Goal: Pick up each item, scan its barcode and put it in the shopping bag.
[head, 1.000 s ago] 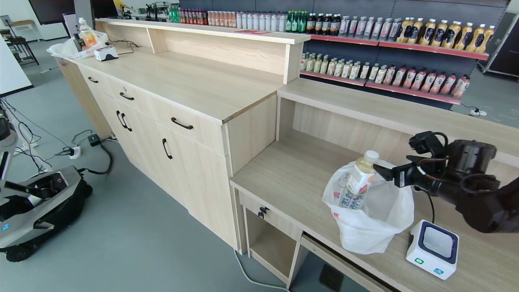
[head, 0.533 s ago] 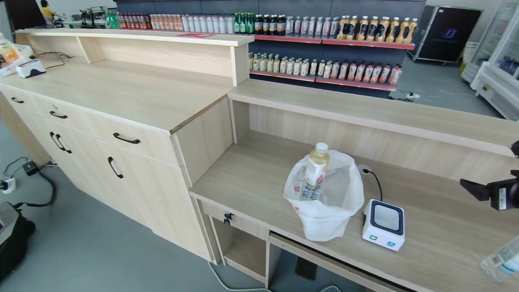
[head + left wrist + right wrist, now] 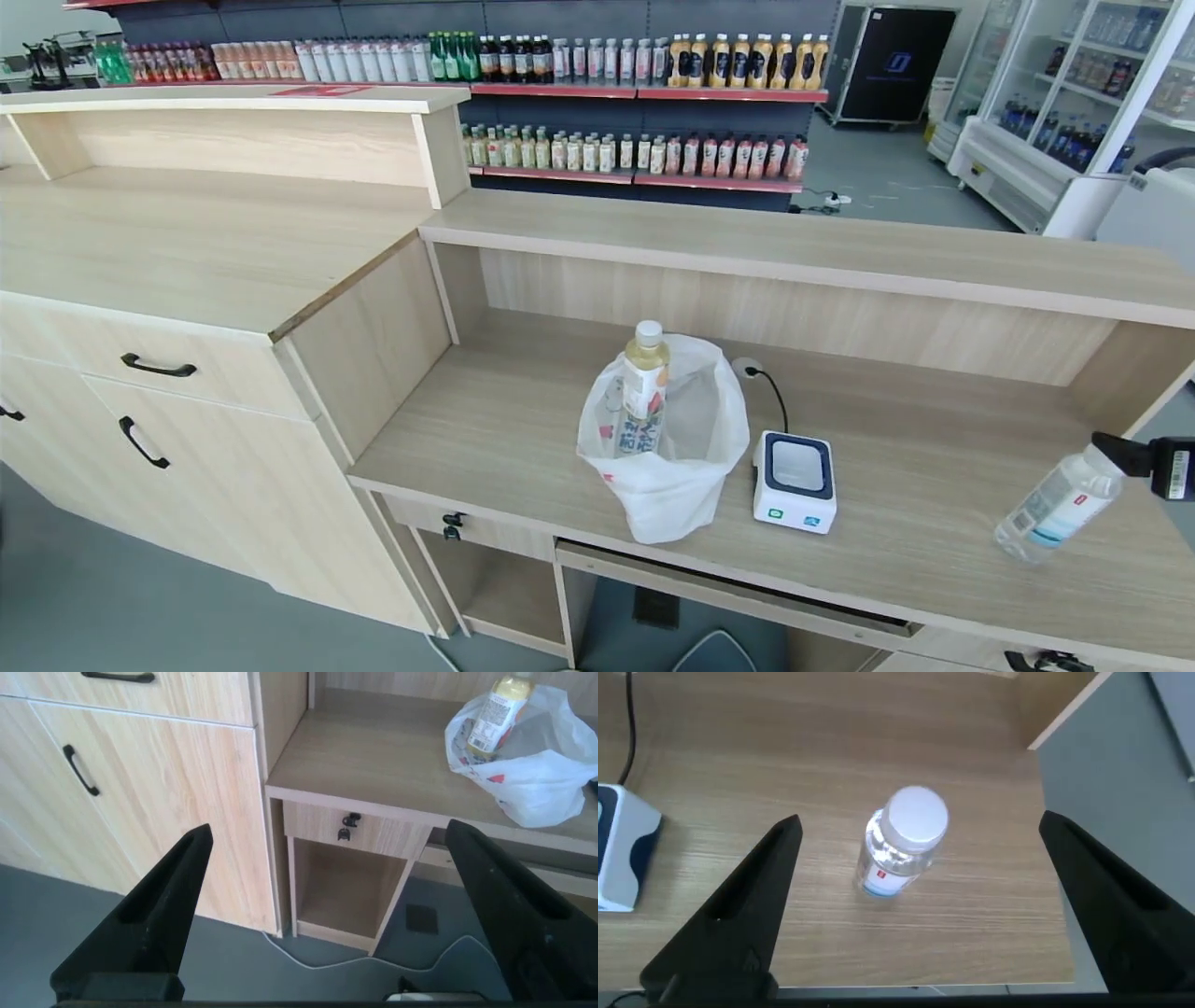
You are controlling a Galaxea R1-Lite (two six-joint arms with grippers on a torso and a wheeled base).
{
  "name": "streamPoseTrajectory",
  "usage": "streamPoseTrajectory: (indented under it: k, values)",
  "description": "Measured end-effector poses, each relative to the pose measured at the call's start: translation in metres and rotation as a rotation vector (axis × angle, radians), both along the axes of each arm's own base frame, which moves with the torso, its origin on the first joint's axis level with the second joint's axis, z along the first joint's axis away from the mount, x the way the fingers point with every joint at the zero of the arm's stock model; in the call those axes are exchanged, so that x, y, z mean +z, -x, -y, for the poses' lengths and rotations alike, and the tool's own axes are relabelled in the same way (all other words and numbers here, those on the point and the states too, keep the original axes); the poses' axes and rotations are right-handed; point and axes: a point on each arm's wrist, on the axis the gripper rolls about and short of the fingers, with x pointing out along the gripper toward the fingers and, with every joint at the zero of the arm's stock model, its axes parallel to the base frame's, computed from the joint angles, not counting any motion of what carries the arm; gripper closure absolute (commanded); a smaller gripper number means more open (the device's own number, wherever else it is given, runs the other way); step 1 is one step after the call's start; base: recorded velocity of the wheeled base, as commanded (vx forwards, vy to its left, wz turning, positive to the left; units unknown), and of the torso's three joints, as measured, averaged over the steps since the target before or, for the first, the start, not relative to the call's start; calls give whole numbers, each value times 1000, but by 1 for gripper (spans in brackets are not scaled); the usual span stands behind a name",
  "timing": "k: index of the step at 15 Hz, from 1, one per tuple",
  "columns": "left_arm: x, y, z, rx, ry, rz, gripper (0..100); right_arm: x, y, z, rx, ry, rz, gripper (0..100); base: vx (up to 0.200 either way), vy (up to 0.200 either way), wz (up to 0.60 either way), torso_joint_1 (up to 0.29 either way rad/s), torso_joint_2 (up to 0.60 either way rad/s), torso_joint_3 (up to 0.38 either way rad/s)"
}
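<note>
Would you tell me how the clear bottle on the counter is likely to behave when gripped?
The clear bottle looks tall and narrow, standing on the counter, so a sideways nudge would probably tip it. Its round plastic body would likely roll once down and may dent if squeezed hard.

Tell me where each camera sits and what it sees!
Right wrist view: on the right arm, looking down past the open right gripper at clear bottle and scanner.
Left wrist view: on the left arm, raised, facing the counter front and shopping bag; open left gripper frames it.
Head view: on the head, facing forward and down at the counter; right gripper's finger at right edge.
Shared: head view also sees bag, bottle, scanner.
</note>
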Motion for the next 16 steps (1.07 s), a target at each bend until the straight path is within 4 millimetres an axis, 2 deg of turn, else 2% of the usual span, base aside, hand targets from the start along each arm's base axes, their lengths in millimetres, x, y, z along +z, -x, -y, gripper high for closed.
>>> streamPoseTrajectory:
  k: [2,5,16]
  values:
    - [0,0,0,0,0,0,0,-16,-12,6,7,-31,-19,0,0,0,0,0,0,0]
    - [0,0,0,0,0,0,0,-30,-22,6,40,-16,-56,0,0,0,0,0,0,0]
    - [0,0,0,0,0,0,0,-28,-9,0,68,-6,11,0,0,0,0,0,0,0]
